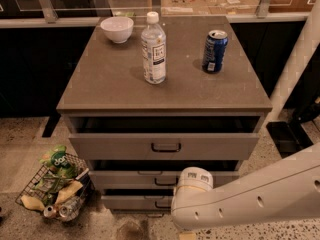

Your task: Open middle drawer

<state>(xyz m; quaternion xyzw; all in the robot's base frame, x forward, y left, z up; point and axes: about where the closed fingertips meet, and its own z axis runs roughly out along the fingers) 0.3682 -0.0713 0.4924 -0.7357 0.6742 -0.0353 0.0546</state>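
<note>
Under the counter (165, 91), the gripper (187, 235), state untellable at bottom centre, may hook the lowest drawer (127, 202) instead of the middle drawer (125, 179).

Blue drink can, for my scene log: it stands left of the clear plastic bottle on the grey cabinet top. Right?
No. The camera view shows the blue drink can right of the clear plastic bottle, on the grey cabinet top. The gripper is at the picture's bottom edge, largely hidden under the white arm.
</note>
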